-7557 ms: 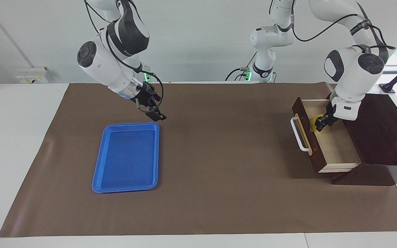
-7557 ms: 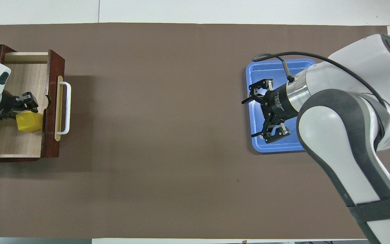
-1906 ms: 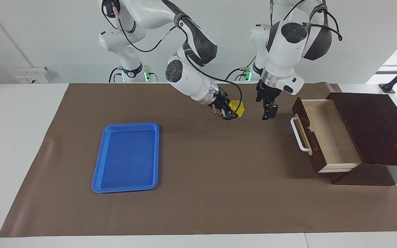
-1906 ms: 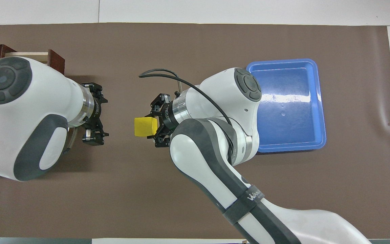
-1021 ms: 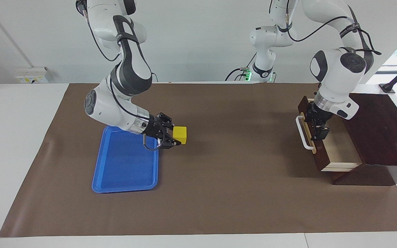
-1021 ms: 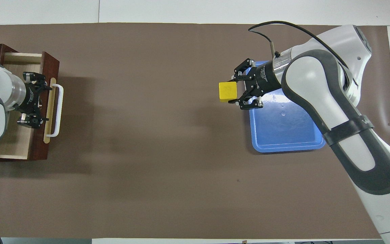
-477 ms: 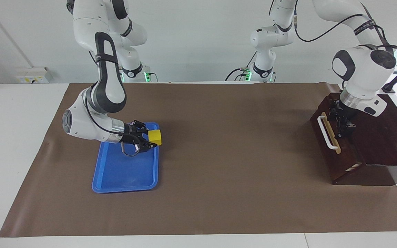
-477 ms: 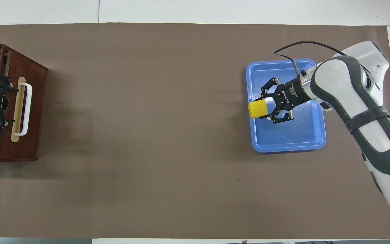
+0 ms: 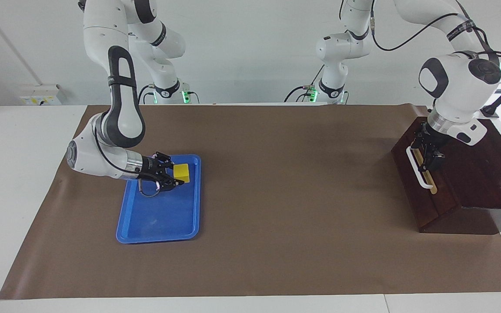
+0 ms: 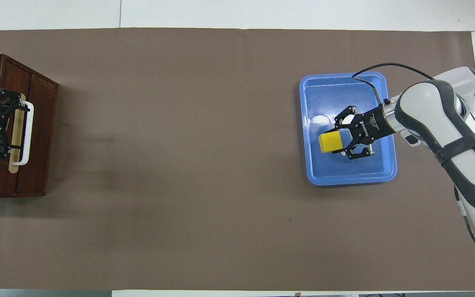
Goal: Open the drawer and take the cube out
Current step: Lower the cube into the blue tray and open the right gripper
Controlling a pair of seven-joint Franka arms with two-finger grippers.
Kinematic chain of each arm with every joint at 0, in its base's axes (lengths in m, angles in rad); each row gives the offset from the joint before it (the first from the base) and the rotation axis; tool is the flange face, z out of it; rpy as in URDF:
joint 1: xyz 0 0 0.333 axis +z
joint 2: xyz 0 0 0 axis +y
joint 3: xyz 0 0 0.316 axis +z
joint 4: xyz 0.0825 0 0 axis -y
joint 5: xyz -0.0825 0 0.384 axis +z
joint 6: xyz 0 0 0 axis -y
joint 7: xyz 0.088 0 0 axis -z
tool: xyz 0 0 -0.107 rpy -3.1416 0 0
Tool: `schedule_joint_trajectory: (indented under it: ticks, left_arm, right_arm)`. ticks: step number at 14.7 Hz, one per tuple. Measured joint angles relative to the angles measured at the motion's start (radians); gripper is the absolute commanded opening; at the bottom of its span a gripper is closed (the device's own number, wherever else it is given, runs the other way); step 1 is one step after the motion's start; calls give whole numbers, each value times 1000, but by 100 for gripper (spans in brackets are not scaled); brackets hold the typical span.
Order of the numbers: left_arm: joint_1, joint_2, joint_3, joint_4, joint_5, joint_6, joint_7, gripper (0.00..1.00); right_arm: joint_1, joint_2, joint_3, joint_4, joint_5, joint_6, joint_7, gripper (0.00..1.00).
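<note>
The right gripper (image 9: 177, 174) is carrying the cube (image 9: 182, 172), its fingers clamped on the yellow block's two sides. Half a second ago the block was hanging over the rim of the blue tray (image 9: 159, 219). It is now sitting lower and well inside that rim, near the tray's corner nearest the robots, on the side toward the left arm's end of the table. That suggests the cube is about to be set down, so the taking-out part of the task is nearly finishing. The brown mat (image 9: 294, 195) is lying bare between the two arms. At the edge of the table by the left arm, the drawer (image 9: 413, 193) is now standing fully shut in its dark box (image 9: 485, 174), where a second ago it was still showing pale wood. The left gripper (image 9: 429, 160) is hanging at the white handle (image 9: 416, 167) with its jaws spread wide and nothing held. Whether the cube is already touching the tray floor is not showing, nor whether the left gripper's tips are touching the handle. The overhead view is cutting off most of the left arm.
</note>
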State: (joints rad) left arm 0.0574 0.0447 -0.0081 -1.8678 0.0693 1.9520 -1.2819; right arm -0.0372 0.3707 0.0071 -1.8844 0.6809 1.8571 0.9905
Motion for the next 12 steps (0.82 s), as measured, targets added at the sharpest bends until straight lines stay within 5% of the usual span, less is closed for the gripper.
schedule_joint_trajectory:
  ticks: [7, 8, 9, 12]
  left_arm:
    - [-49, -98, -51, 158, -37, -348, 479, 100]
    - [-62, -98, -52, 177, -40, -383, 566, 100]
    - [-69, -98, -54, 181, -43, -399, 650, 100]
    - [-68, -86, -64, 181, -72, -408, 823, 100]
  right_arm:
    - [-7, -31, 0, -134, 0, 96, -65, 0]
    - [-7, -32, 0, -143, 1, 113, -64, 37]
    - [-8, -33, 0, -152, 1, 132, -61, 96]
    - [-9, -35, -1, -162, 4, 155, -55, 100]
